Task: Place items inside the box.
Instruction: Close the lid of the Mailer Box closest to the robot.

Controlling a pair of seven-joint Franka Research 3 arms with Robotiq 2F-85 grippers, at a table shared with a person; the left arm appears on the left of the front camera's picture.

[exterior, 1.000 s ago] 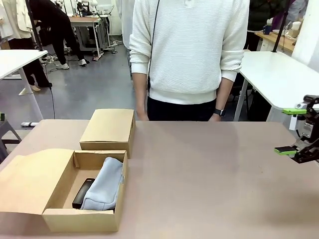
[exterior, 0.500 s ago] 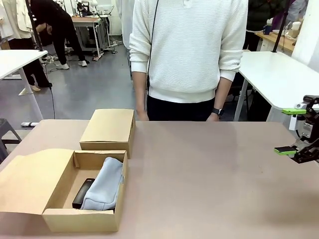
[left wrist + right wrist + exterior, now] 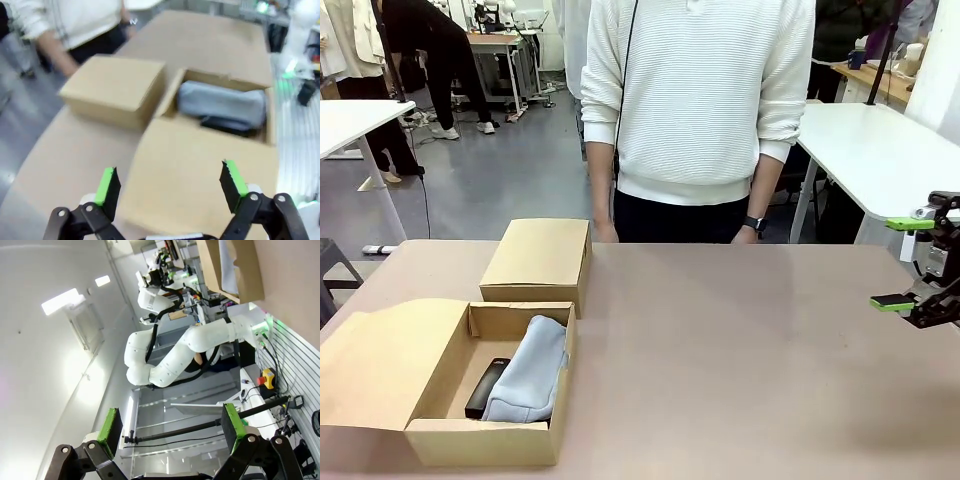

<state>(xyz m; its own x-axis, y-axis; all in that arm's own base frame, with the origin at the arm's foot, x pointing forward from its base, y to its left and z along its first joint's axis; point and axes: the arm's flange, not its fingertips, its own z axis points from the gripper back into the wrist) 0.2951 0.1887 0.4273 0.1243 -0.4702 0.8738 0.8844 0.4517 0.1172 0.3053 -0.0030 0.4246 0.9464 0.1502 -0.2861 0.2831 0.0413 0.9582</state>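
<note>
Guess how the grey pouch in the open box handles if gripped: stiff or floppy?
The grey pouch is probably floppy: it looks like soft fabric, slumped against the open box's wall. It likely sags if pinched at one end. It is unlikely to roll, lying flat beside a black item.

Plain brown cardboard is seen on the open box (image 3: 440, 440) and on the shut box (image 3: 538, 262) behind it, both set on a tan table (image 3: 750, 370). A light grey-blue pouch (image 3: 528, 372) and a black stapler (image 3: 486, 388) are seen inside the open box. Bright green pads on black fingers are shown on the left gripper (image 3: 170, 184) and the right gripper (image 3: 903, 262), and a white ribbed sweater (image 3: 700, 90) is worn by the person.
</note>
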